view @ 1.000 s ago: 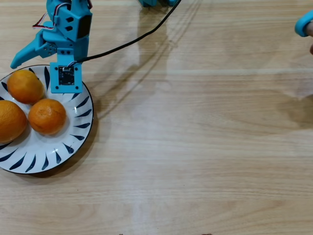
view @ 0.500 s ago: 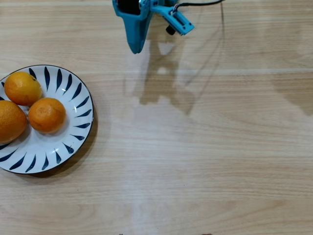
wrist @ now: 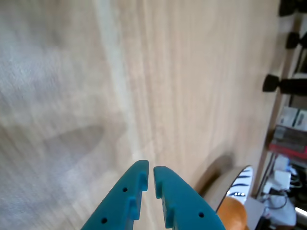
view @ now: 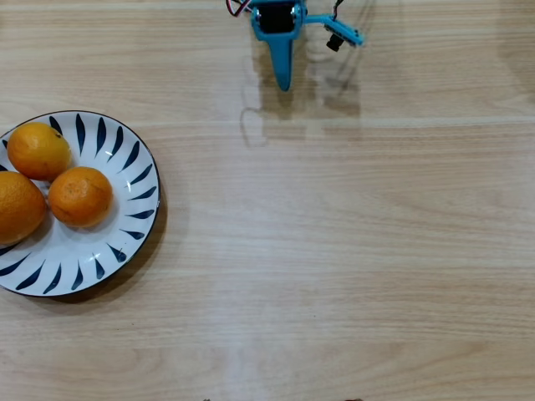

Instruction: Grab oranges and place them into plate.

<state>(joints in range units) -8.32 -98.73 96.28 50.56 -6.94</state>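
Three oranges lie together on the left part of the white plate with blue strokes (view: 125, 221) in the overhead view: one at the back (view: 37, 150), one in the middle (view: 80, 197), one cut by the left edge (view: 17, 207). My blue gripper (view: 283, 82) hangs at the top centre, far from the plate, pointing down the picture. In the wrist view its two fingertips (wrist: 149, 173) nearly touch and hold nothing; the plate's rim (wrist: 240, 184) and part of an orange (wrist: 234, 214) show at the lower right.
Bare light wooden table (view: 334, 251) fills the centre and right of the overhead view. In the wrist view, dark stands (wrist: 283, 84) and clutter sit beyond the table's far edge at the right.
The arm has swung from over the plate's back rim to the top centre of the overhead view, away from the plate. The oranges have not moved.
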